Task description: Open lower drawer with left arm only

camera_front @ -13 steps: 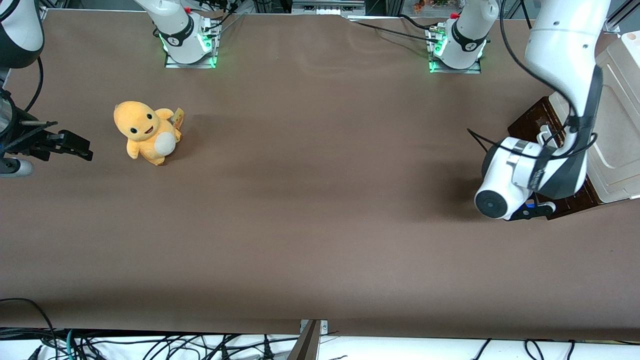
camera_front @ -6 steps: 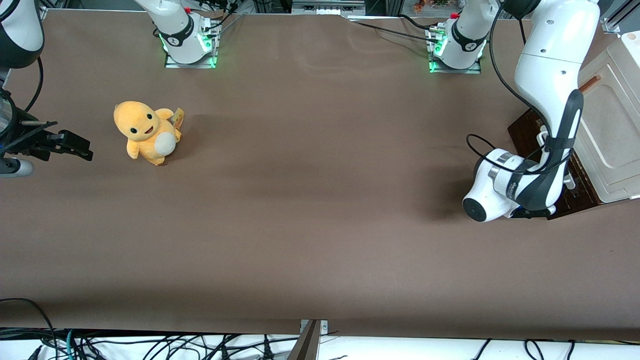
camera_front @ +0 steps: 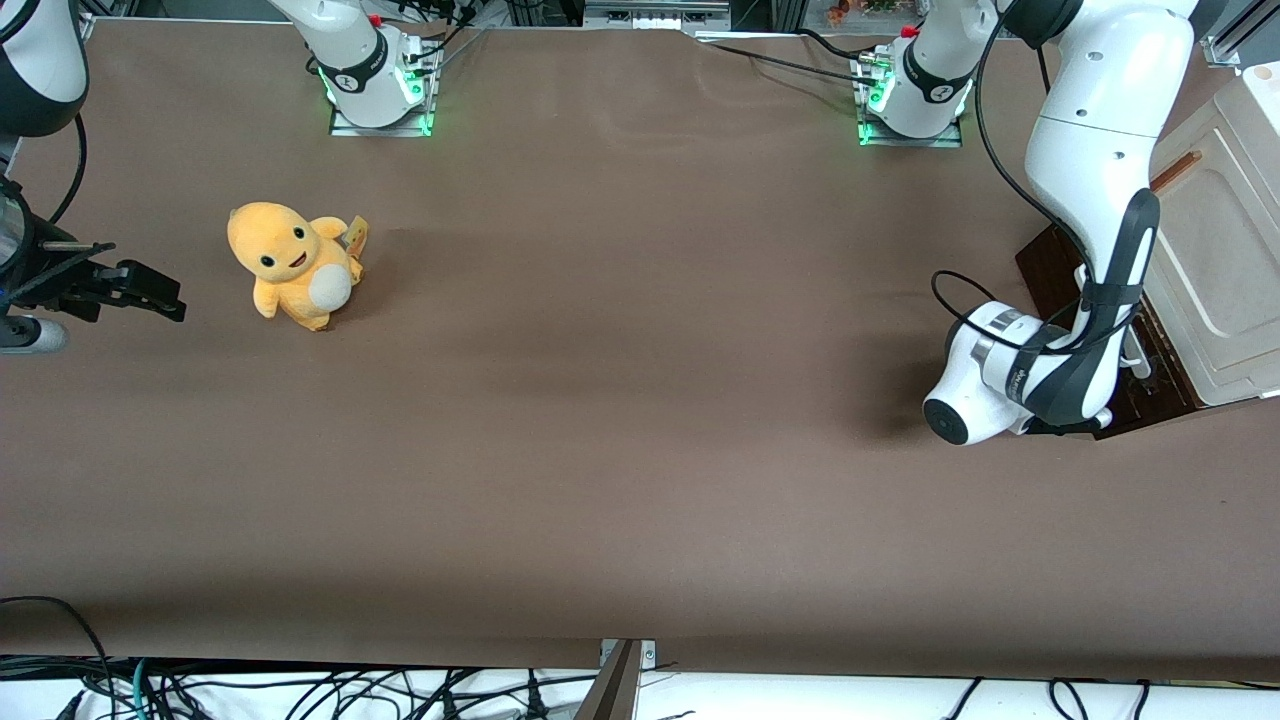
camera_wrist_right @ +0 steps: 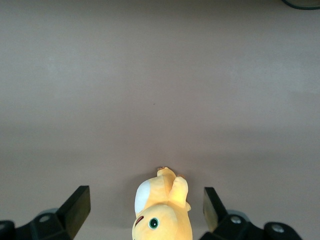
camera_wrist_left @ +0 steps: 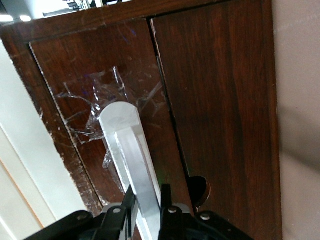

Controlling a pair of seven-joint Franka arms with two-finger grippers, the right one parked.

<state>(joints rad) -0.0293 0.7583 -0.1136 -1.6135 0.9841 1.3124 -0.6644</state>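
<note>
The lower drawer (camera_front: 1050, 268) shows its dark brown wooden front (camera_wrist_left: 95, 95) at the foot of a cream cabinet at the working arm's end of the table. Its long white bar handle (camera_wrist_left: 127, 150) runs across that front, with scuffed tape around its end. My left arm (camera_front: 1090, 200) reaches down in front of the drawer, and its wrist (camera_front: 990, 380) hides the fingers in the front view. In the left wrist view my gripper (camera_wrist_left: 148, 199) is shut on the bar, one black finger pressed against each side. The drawer looks closed.
A cream panel (camera_front: 1220, 250) with a small brown handle (camera_front: 1175, 170) sits above the drawer. A second dark wood panel (camera_wrist_left: 220, 100) adjoins the drawer front. An orange plush toy (camera_front: 295, 265) stands toward the parked arm's end. Two arm bases (camera_front: 380, 75) stand farthest from the camera.
The left arm's wrist shifted slightly toward the parked arm's end, and the elbow swung off the cream panel. The drawer front has not visibly moved.
</note>
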